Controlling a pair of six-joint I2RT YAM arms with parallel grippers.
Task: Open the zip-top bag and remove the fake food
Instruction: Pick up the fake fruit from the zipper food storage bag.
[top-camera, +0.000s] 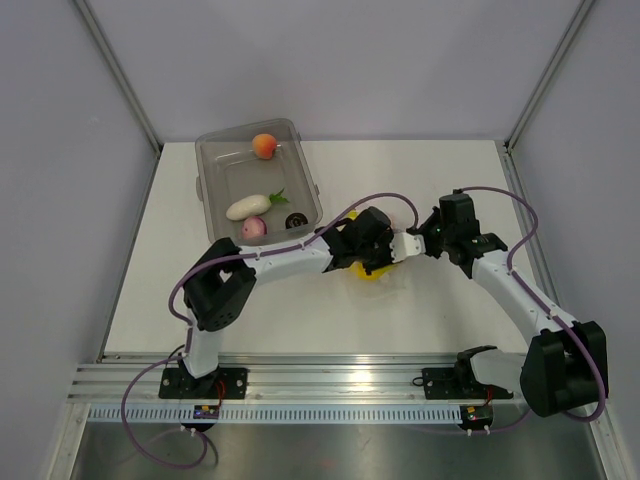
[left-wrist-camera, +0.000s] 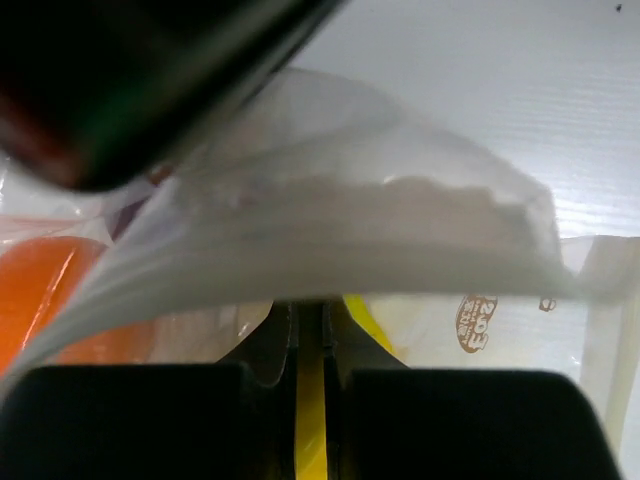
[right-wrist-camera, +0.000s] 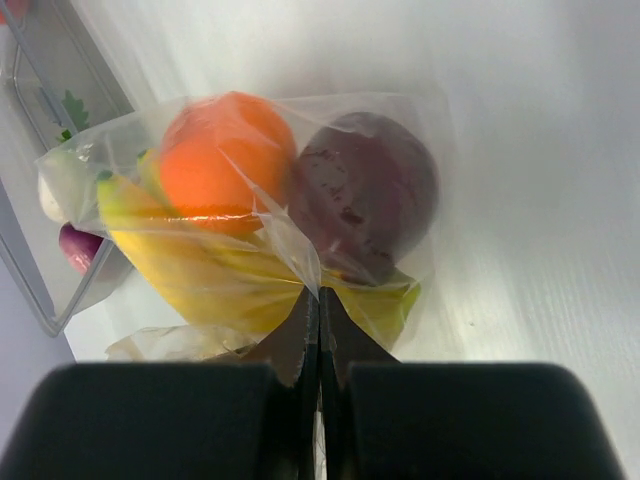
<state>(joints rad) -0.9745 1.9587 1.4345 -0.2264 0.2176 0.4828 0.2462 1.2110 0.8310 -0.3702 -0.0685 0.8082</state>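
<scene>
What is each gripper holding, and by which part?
Both hold the zip-top bag: right gripper pinches film beside the banana; left gripper pinches the opposite side.

A rigid, clear-grey rectangular plastic tub (top-camera: 203, 190) sits on a white tabletop (top-camera: 300, 310), towards its far left corner and turned slightly askew. Pale grey walls (top-camera: 330, 60) enclose the tabletop on three sides. A ribbed silver metal rail (top-camera: 340, 385) runs along the near edge.

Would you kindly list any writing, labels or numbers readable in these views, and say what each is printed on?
Brown printed stamp on the zip-top bag: tilted and blurred, not readable.
Small stickers by the arm bases: too small to read.
No other text shows.
</scene>
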